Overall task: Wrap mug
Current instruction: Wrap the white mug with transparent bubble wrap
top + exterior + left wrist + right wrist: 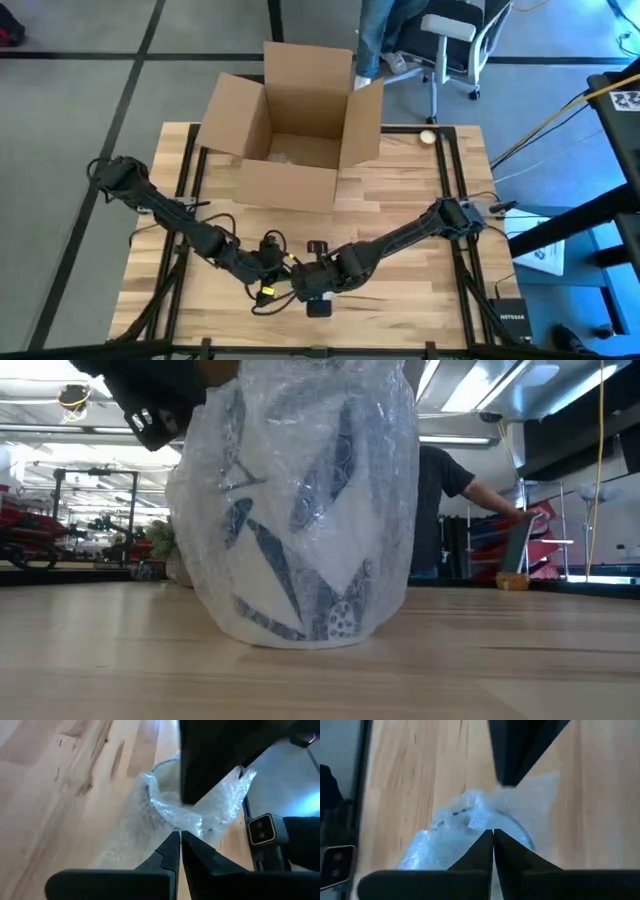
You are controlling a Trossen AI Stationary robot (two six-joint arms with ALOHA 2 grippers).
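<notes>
Cardboard box (295, 125) stands behind both jaws pinching bubble wrap (300, 510) over mug (335, 610).

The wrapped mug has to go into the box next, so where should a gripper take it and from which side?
By the gathered bubble wrap at the rim, from above. The mug stands upright on the table; its wrapped sides look wide and slippery, while both the left gripper and right gripper pinch that top edge.
</notes>
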